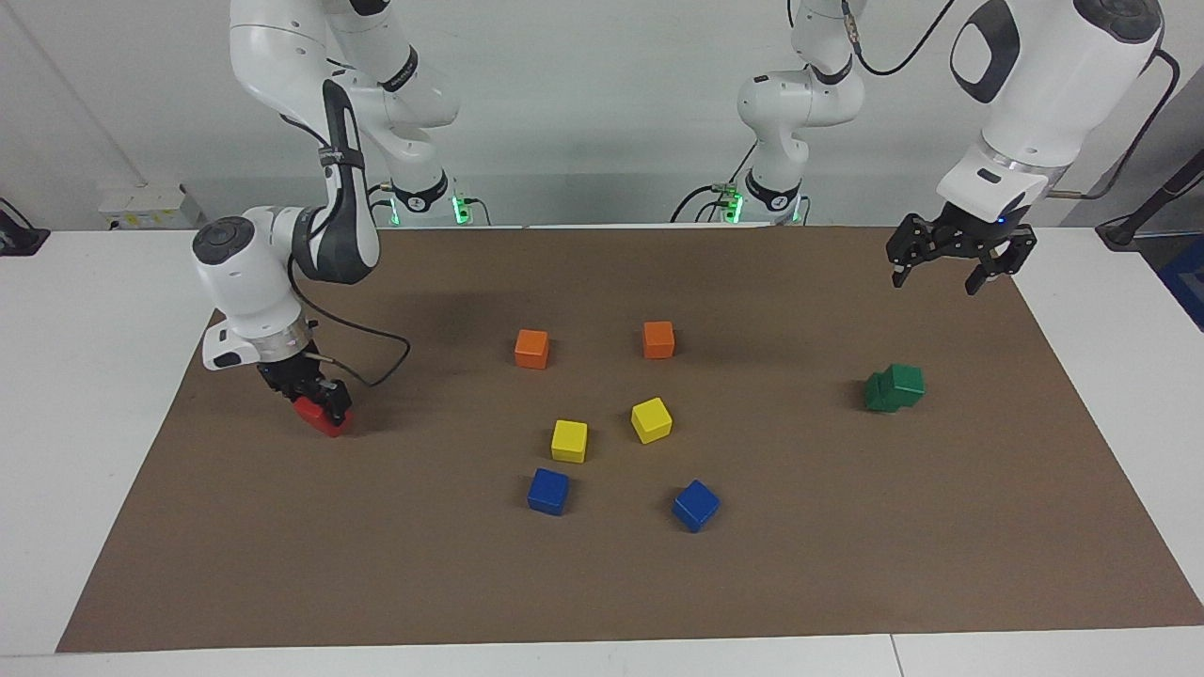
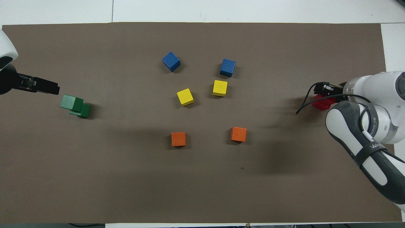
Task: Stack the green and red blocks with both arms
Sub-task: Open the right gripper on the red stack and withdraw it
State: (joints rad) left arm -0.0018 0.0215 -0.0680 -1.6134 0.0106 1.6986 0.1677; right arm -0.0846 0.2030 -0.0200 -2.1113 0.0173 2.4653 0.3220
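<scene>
Two green blocks [image 1: 894,387] stand stacked at the left arm's end of the mat, the upper one [image 2: 71,102] set askew on the lower. My left gripper [image 1: 941,273] hangs open above the mat, close to that stack, and shows at the edge of the overhead view [image 2: 47,88]. At the right arm's end, my right gripper [image 1: 318,400] is down low on a red block [image 1: 327,423], which it mostly hides. A little red [image 2: 322,103] also shows past the wrist from overhead.
Two orange cubes [image 1: 531,348] [image 1: 658,338], two yellow cubes [image 1: 569,440] [image 1: 651,419] and two blue cubes [image 1: 547,491] [image 1: 695,505] lie spread over the middle of the brown mat [image 1: 847,564]. A black cable [image 1: 376,362] loops from the right wrist.
</scene>
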